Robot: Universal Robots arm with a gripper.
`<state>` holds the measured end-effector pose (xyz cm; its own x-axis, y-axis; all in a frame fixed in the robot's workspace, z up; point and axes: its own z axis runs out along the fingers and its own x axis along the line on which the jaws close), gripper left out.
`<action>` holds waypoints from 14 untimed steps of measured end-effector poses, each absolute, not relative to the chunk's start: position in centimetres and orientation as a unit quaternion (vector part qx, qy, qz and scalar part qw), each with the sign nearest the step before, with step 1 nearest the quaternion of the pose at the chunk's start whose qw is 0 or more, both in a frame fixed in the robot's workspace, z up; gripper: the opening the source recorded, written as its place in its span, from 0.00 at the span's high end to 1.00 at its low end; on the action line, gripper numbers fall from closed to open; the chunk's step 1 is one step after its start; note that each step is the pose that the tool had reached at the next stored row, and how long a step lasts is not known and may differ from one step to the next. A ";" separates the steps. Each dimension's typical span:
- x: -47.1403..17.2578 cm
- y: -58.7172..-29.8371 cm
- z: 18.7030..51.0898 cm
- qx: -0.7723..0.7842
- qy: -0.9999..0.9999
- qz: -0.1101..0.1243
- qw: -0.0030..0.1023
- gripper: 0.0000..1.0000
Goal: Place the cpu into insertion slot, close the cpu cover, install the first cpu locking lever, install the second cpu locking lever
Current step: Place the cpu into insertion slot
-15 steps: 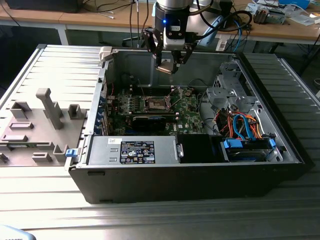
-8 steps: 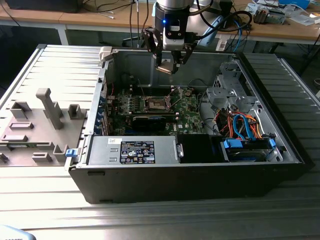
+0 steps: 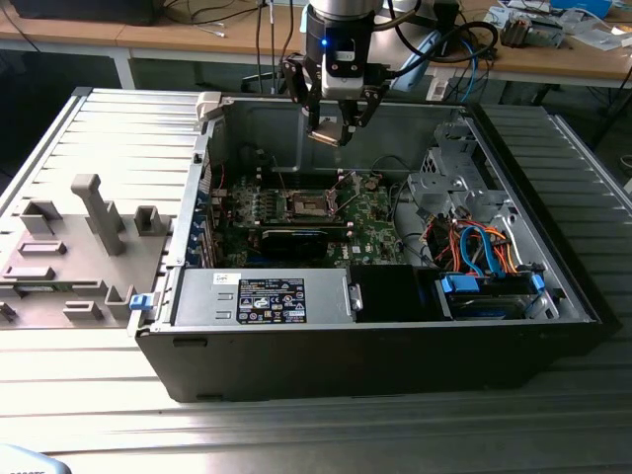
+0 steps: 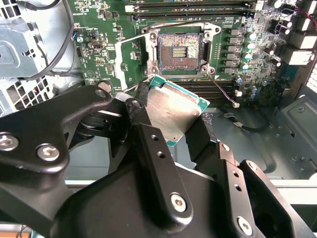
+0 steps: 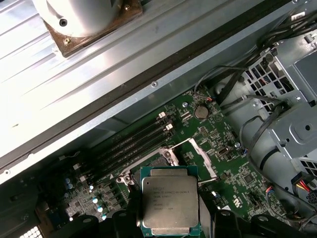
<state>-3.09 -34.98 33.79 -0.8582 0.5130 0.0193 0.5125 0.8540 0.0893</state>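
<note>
One cpu (image 5: 171, 201) between the jaws

Counted here: one robot arm (image 3: 341, 15), one gripper (image 3: 329, 133), one cpu (image 5: 170, 201), one insertion slot (image 4: 180, 48), one cpu cover (image 4: 119, 62), one green motherboard (image 3: 373, 222), one round coin battery (image 5: 200, 111), one open computer case (image 3: 395, 355), one grey power supply (image 3: 197, 296).

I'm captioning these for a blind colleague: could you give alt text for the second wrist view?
The gripper, its black jaws half open, holds a square silvery chip clear of the green board. Past the chip, the socket on that board sits open and empty, its contacts bare.
</note>
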 end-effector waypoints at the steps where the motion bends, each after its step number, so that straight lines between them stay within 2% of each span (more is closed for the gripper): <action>1: -3.1 -35.0 33.8 0.267 0.963 0.046 0.003 0.45; 14: -3.1 -35.0 33.8 0.272 0.961 0.046 0.003 0.45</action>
<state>-3.09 -34.98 33.79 -0.8521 0.5230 0.0193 0.5225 0.8480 0.0893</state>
